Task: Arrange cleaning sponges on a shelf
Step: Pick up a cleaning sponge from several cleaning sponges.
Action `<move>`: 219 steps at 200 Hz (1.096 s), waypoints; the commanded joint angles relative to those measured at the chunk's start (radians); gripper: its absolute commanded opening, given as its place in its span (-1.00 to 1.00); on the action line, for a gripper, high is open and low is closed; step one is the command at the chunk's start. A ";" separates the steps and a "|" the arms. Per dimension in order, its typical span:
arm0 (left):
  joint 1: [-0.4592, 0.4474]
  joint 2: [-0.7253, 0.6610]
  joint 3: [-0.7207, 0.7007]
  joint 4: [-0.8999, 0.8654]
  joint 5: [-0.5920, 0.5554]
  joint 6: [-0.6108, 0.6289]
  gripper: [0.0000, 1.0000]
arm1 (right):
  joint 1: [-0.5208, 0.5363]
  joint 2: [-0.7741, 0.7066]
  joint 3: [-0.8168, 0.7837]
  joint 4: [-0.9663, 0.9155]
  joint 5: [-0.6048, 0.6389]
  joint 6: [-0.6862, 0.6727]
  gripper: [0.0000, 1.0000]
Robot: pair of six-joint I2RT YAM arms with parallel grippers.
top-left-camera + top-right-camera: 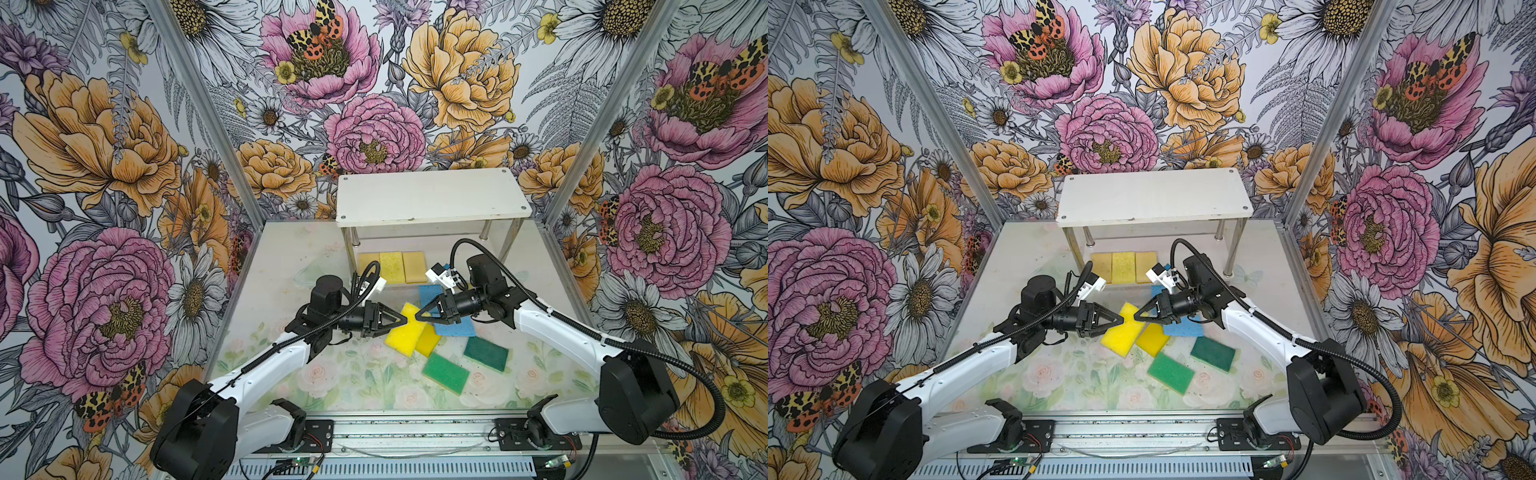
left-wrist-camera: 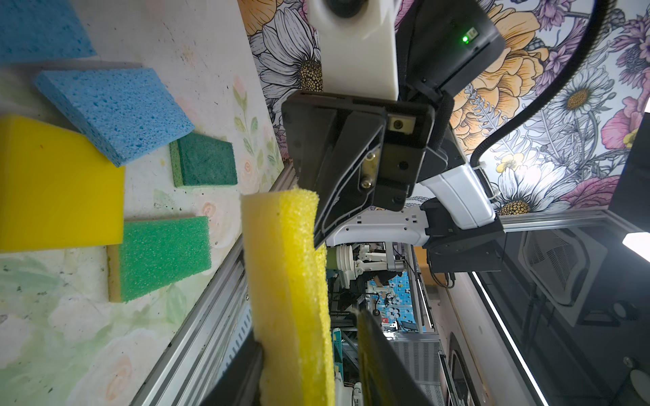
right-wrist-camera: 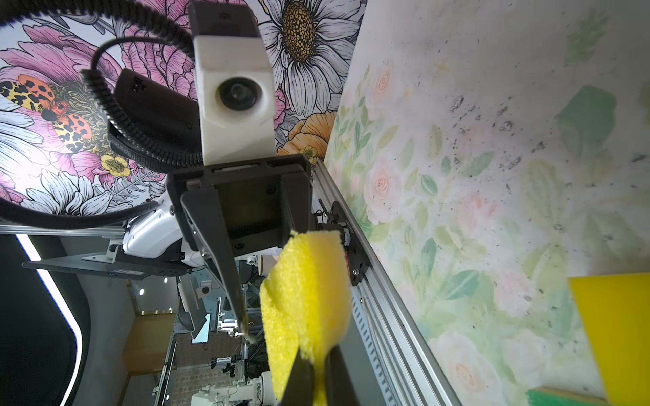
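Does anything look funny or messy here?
Yes. The right gripper squashes a yellow sponge thin in mid-air, and the left gripper sits around its other end. On the table, loose sponges lie crooked and overlapping.

Both arms are pointing inward at mid-frame in both top views, tips almost meeting. The right gripper (image 1: 419,315) is pinching a yellow sponge (image 3: 306,298). The left gripper (image 1: 402,321) is straddling it, jaws parted.
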 commanded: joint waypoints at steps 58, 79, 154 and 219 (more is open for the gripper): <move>-0.027 0.008 0.002 0.068 -0.002 -0.008 -0.63 | 0.021 0.010 0.018 0.009 0.004 -0.030 -0.92; -0.028 0.008 0.001 0.068 -0.006 -0.011 -0.67 | 0.021 0.009 0.019 0.009 0.005 -0.029 -0.91; -0.031 0.012 -0.002 0.068 -0.012 -0.011 -0.86 | 0.021 0.005 0.015 0.009 0.014 -0.030 -0.53; -0.023 0.003 -0.015 0.079 -0.056 -0.018 -0.88 | 0.015 -0.035 0.025 0.011 0.126 -0.001 0.04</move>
